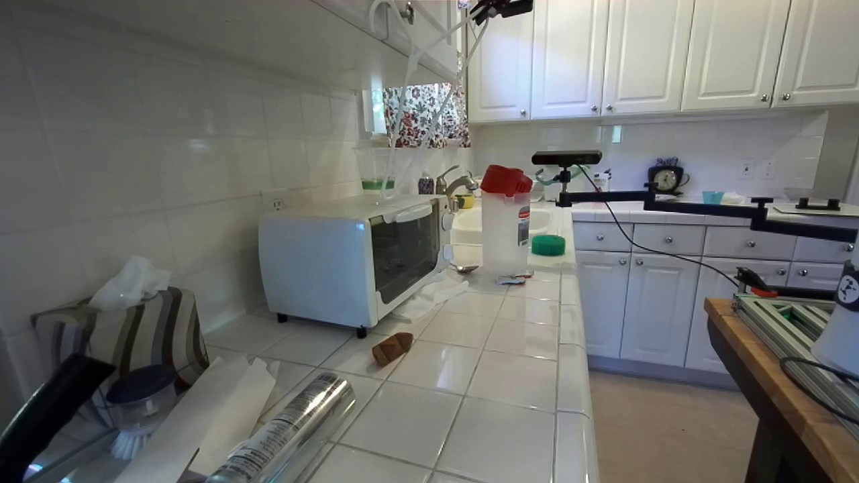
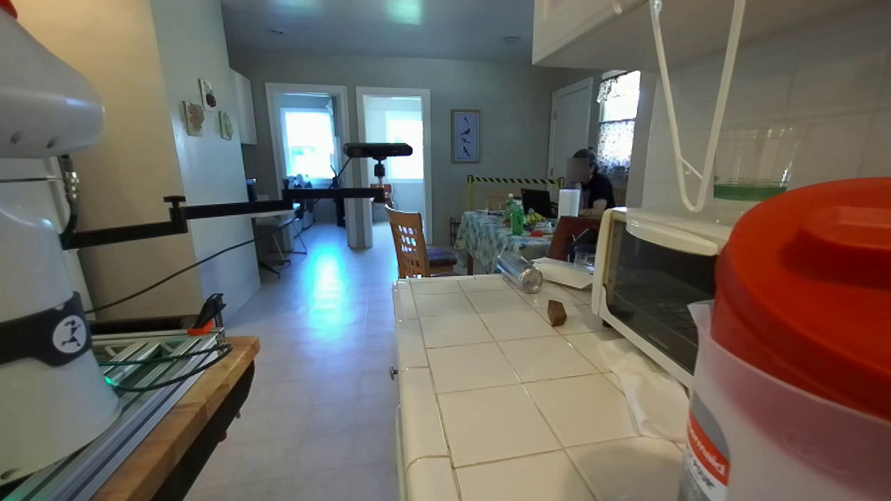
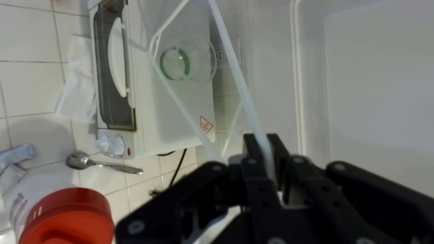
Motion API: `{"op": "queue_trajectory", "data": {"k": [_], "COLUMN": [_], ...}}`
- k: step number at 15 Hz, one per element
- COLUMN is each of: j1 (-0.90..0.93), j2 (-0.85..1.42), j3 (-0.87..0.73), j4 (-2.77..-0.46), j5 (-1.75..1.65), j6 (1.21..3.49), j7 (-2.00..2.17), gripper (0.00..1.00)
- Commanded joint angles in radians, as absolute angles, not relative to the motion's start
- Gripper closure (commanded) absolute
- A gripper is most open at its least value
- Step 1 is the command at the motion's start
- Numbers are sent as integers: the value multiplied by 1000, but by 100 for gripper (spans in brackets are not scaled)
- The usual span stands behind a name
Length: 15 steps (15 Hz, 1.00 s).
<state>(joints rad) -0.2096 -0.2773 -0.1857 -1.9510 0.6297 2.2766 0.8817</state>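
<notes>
My gripper [image 1: 500,8] is high beside the wall cabinet, at the top edge of an exterior view. In the wrist view its fingers [image 3: 260,137] are close together, with one arm of a thin white plastic frame [image 3: 243,84], like a clothes hanger, between them. The frame hangs down in both exterior views [image 1: 411,66] [image 2: 722,104]. Its lower end is over the top of the white toaster oven [image 1: 315,261]; I cannot tell if it touches. A clear cup with a green band [image 3: 186,62] stands on the oven [image 3: 176,128], near the frame.
A red-lidded pitcher [image 1: 507,228] stands past the oven. A spoon [image 3: 101,165] and a white cloth [image 3: 79,81] lie near it. A brown block [image 1: 392,349], a shiny cylinder [image 1: 288,429] and a tissue box [image 1: 181,322] are on the tiled counter. The wall cabinet [image 1: 268,40] overhangs the oven.
</notes>
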Motion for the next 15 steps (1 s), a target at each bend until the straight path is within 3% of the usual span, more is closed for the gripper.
{"op": "queue_trajectory", "data": {"k": [1, 15], "j1": [-206, -209], "j2": [-252, -233], "j3": [-189, -199], "j4": [-1908, -1849], "j5": [635, 636], "j6": [2267, 2265], "j7": [914, 957], "gripper": [97, 97]}}
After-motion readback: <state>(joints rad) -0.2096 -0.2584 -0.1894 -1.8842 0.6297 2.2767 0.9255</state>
